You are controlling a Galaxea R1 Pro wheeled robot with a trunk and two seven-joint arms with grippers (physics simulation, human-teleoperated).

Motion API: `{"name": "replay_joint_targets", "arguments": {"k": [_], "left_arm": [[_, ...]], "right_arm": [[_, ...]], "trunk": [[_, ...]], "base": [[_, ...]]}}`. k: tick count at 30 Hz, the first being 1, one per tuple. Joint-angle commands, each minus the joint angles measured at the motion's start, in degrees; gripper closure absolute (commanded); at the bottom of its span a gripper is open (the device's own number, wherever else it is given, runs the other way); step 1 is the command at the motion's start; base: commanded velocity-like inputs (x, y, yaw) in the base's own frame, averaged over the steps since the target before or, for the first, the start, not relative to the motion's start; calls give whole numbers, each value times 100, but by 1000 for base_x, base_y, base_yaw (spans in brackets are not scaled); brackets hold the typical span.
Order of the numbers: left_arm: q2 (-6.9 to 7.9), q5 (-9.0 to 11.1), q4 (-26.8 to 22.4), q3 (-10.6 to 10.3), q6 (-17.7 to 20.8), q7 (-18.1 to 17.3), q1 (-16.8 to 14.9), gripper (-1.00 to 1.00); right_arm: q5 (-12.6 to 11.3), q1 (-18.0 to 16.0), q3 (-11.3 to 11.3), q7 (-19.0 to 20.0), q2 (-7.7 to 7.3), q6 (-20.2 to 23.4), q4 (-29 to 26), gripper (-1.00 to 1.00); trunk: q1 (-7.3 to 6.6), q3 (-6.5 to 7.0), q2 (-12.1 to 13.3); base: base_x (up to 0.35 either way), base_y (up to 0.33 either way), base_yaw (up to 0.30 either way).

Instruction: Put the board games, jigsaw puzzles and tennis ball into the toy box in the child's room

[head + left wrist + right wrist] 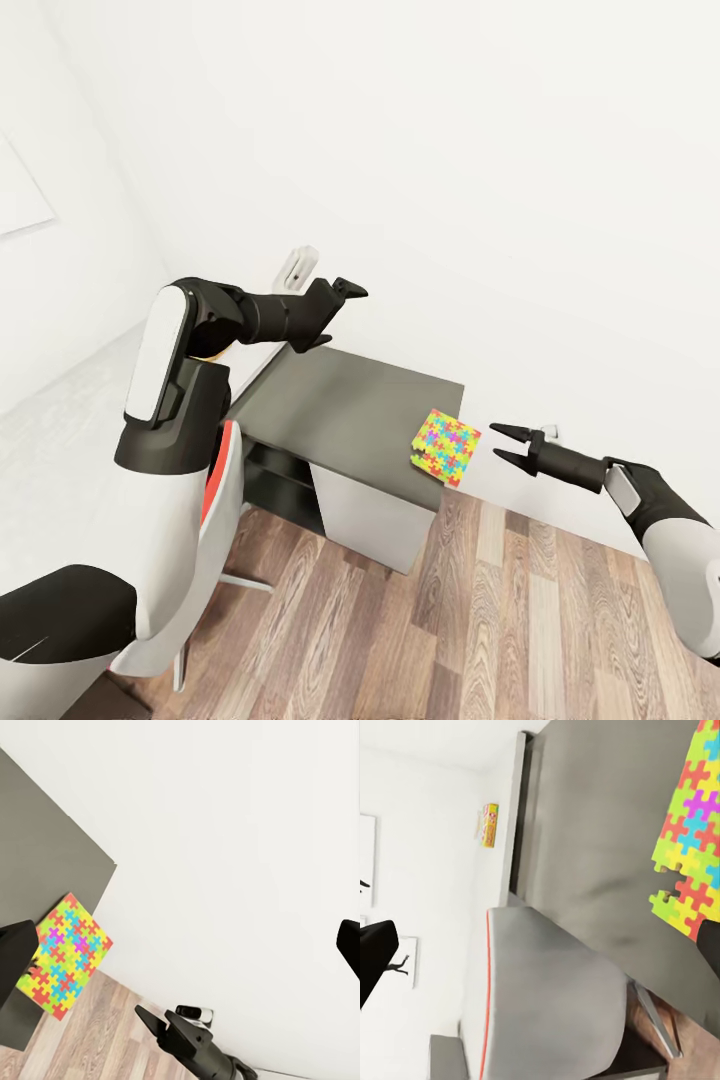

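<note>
Jigsaw puzzle (446,446) at the table's (340,405) near right corner, overhanging the edge.
We judge it thin, light, stiff; right gripper (507,446), jaws apart, should pinch the overhanging edge; left gripper (345,292) aloft, jaws parted.

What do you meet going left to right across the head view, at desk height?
Left arm's white upper link → left tool → grey table → jigsaw puzzle at the table's corner → right tool, open and pointing at the puzzle.

grey red-trimmed chair (215,520) on wood-plank floor (520,620), white wall (450,150).
</note>
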Motion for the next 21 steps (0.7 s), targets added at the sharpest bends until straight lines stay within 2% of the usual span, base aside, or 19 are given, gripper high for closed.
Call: {"name": "replay_joint_targets", "arguments": {"k": [1,13,21], "left_arm": [[-5,36,4,4,21,50,-38,-100],[-16,34,87,-1,9,56,-289,-100],[-19,54,437,-2,7,62,-571,-100]], "right_arm": [[-20,-11,-12,-1,-2,35,29,-100],[-86,-33,-13,-34,5,43,113,-100],[-106,-38,-12,-52,18,168,135,-100]], "trunk": [[3,-18,-11],[3,-119,-11],[3,-192,-11]], "base": [[0,0,0],[0,0,0],[0,0,0]]}}
